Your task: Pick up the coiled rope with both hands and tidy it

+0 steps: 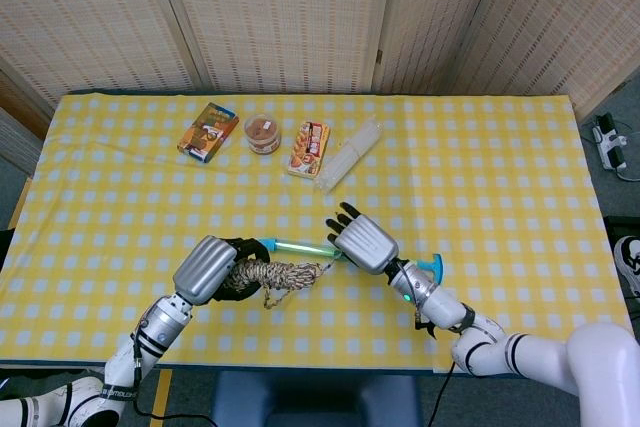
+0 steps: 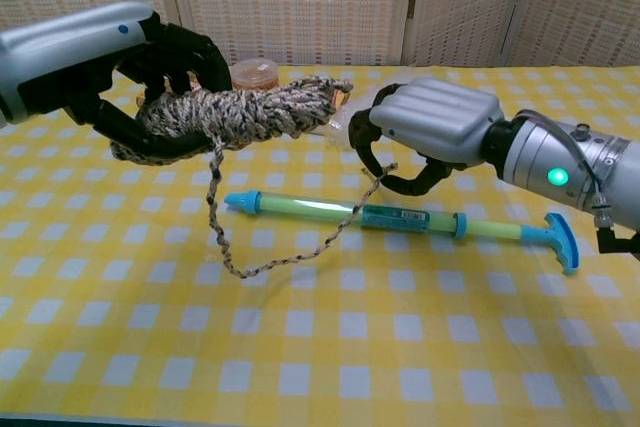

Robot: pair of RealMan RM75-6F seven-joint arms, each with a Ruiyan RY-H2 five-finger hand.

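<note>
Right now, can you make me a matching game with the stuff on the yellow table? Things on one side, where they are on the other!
Things:
1. coiled rope
2. green and blue tube
3. round jar
4. loose rope end

Places:
A. lying flat on the tablecloth
B. at the far side of the table, among the snack packs
C. gripped in the left hand
D. hooked by the right hand

Pairs: 1-C, 2-A, 3-B, 4-D
</note>
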